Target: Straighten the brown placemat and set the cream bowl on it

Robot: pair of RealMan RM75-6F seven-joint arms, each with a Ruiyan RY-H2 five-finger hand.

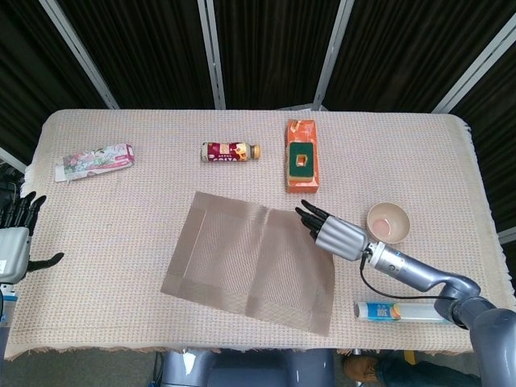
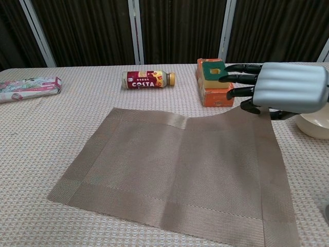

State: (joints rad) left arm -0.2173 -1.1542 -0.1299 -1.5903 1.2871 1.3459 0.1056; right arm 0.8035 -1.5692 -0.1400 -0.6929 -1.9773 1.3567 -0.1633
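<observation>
Pinching the brown placemat [image 1: 250,260] at its far right corner, the right hand [image 1: 332,232] lifts that thin, floppy weave off the tabletop [image 1: 121,234]; the light, rigid cream bowl [image 1: 389,222] waits just right, best gripped at its rim.

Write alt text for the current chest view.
The right hand lifts the far right corner of a brown placemat spread on the woven tablecloth. Behind lie a Costa bottle, an orange box topped with a sponge, and a cream bowl at right.
</observation>
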